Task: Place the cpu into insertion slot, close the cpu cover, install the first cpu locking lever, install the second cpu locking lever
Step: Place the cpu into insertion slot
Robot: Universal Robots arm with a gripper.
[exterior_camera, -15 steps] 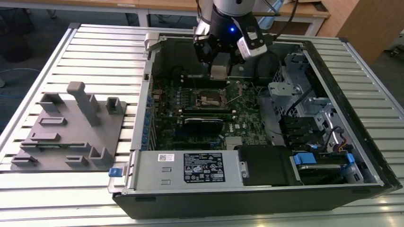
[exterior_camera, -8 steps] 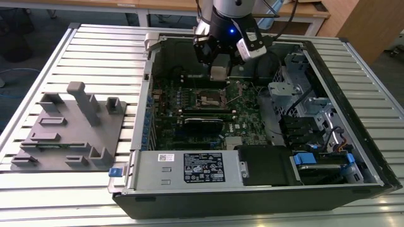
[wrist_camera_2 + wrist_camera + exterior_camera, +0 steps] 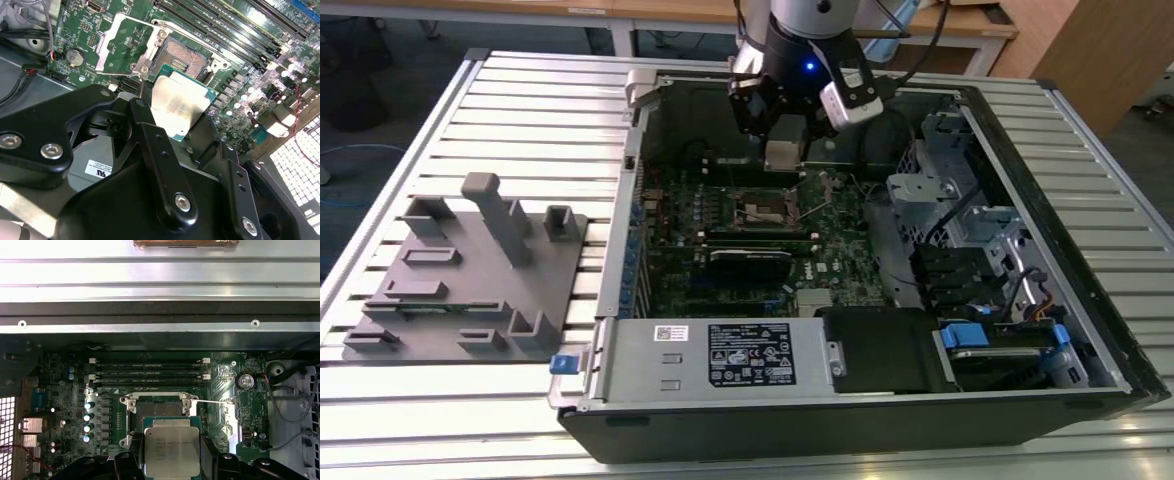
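No text is clear enough to be read with certainty. In the exterior view a large black label [image 3: 750, 353] with white print and small symbols stands on the grey metal box [image 3: 630, 365] inside the computer case [image 3: 854, 425], and a little white sticker [image 3: 671, 333] is just beside it. In the first wrist view the metal top of the cpu [image 3: 171, 447] carries some fine printed lines (too small to make out). In the second wrist view a white tag [image 3: 96, 169] bears dark marks.
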